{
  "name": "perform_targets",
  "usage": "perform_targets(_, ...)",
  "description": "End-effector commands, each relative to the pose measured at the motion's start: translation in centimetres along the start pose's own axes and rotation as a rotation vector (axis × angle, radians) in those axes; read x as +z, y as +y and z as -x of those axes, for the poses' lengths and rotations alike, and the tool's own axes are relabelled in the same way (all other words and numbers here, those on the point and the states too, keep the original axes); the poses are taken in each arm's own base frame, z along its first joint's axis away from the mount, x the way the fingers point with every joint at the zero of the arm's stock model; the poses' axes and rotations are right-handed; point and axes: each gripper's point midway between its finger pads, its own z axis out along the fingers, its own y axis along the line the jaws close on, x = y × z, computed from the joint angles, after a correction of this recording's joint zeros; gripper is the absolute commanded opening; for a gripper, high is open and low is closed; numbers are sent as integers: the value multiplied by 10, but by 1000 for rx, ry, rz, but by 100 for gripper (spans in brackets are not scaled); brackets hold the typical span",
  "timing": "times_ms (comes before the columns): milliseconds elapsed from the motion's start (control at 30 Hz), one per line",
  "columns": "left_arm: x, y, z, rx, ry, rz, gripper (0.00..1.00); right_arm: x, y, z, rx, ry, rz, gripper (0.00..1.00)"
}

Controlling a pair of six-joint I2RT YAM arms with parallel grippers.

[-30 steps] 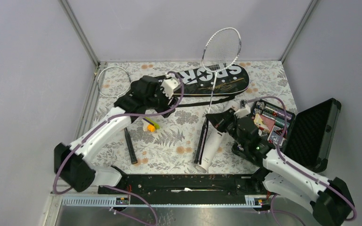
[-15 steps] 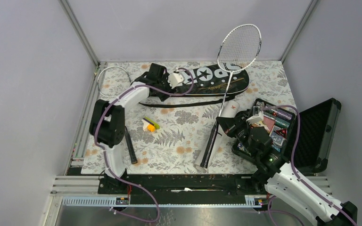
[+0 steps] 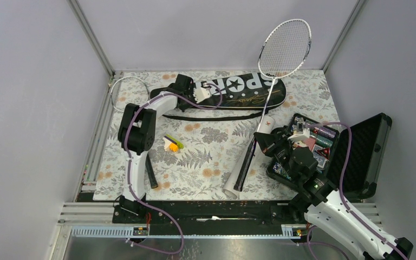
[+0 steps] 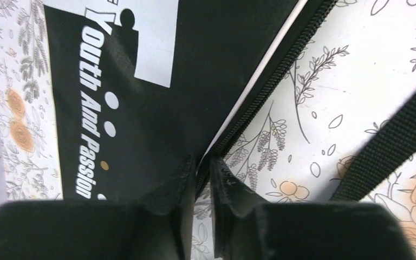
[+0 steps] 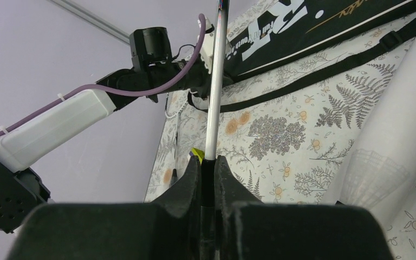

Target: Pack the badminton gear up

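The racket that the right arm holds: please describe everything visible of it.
The racket has a thin white frame, white strings, a slim shaft and a black handle. The right gripper is shut on it where shaft meets handle. It slants, head raised toward the back wall, handle down beside the white tube.

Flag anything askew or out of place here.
The thin white-framed racket in the right gripper sticks up tilted, its head past the table's far edge. The long white tube lies slantwise beneath its handle. The left gripper pinches the black racket-shaped bag's zipper edge.
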Motion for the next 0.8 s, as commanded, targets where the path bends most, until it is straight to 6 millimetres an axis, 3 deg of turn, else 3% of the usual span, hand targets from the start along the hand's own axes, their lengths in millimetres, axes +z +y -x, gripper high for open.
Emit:
perform_targets(0, -15, 30, 21, 11, -67, 64, 6, 2, 18, 25, -5, -84, 39, 0)
perform_targets(33, -19, 30, 25, 1, -83, 58, 0, 3, 17, 23, -2, -80, 35, 0)
perform_targets(433, -90, 38, 92, -286, -334, 44, 0, 7, 7, 1, 50, 13, -11, 0)
perform_targets(767, -127, 44, 107, -534, -386, 69, 0, -16, -16, -18, 113, 144, -168, 0)
